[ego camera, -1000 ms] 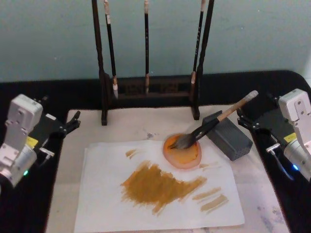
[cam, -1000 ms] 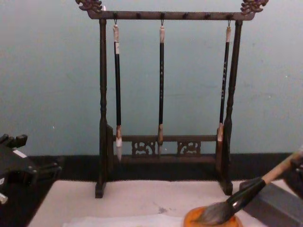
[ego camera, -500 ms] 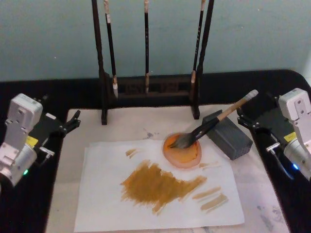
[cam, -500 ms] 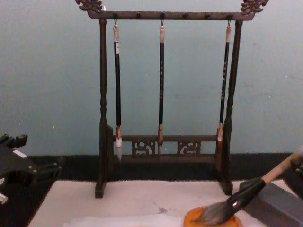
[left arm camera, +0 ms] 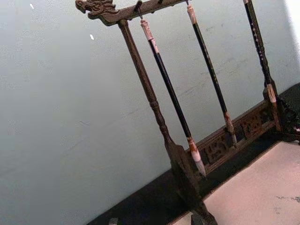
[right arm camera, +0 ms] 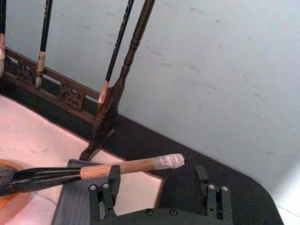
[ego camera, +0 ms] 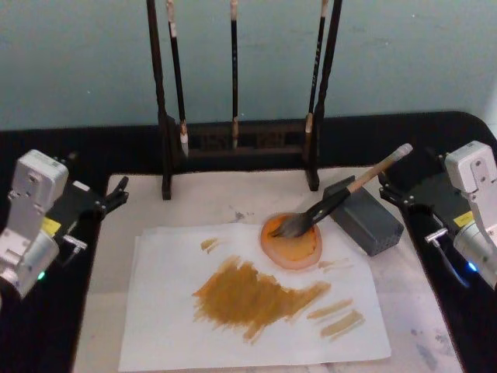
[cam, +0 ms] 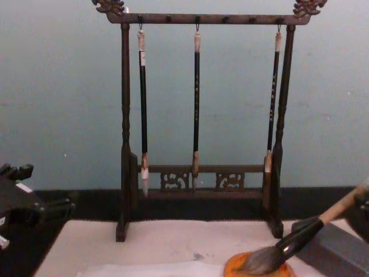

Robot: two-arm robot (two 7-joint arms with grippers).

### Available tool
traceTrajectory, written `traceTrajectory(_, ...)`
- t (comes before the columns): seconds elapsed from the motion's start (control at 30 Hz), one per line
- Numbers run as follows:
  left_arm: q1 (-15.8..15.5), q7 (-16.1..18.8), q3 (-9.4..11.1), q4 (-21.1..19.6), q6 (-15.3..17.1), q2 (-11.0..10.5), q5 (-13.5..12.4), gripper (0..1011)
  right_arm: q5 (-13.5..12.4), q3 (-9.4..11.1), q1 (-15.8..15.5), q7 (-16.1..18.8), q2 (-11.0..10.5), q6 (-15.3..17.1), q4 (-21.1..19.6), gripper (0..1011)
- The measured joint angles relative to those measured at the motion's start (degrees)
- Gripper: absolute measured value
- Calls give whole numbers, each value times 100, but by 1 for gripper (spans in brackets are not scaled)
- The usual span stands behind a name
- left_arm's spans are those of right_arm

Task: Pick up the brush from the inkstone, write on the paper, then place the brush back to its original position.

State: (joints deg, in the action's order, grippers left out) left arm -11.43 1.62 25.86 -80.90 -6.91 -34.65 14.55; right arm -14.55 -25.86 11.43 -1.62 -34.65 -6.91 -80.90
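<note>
Now, brush (ego camera: pixel 334 200): unmoved from a second ago; the bushy tuft sits in the orange dish (ego camera: pixel 299 250) and the black ferrule leans on the grey block (ego camera: pixel 371 224), with the tan handle slanting up past it towards the robot's right.
Change elsewhere: none that I can see; both arms and the sheet are as they were.
Paper (ego camera: pixel 167 311): one white sheet, flat on the mat, its far edge partly under the dish; it carries one broad ochre patch and several short strokes.
Right gripper (right arm camera: pixel 158 183): fingers spread wide and holding nothing; it sits on the right beside the mat, and in the right wrist view the handle's pale end lies just beyond one finger, apart from it.
Left gripper (ego camera: pixel 99 194): parked on the left at the mat's edge, well apart from the brush, fingers apart and empty.
Count: one large brush, one dish, one block, one rack (ego camera: pixel 233 144), three thin brushes (cam: pixel 196 104) hanging from the rack's top bar.
Mat (ego camera: pixel 217 198): cream, with a small grey smudge near the rack; the rack's feet stand on its far edge.
Table (ego camera: pixel 78 144): black, showing round the mat.
Wall (ego camera: pixel 78 62): plain pale teal, close behind the rack.
</note>
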Motion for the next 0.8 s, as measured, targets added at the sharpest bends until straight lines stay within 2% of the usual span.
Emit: traceTrajectory(0.8, 0, 0, 0, 0, 0, 0, 0, 1010, 17, 48, -22, 58, 25, 0, -1, 1000)
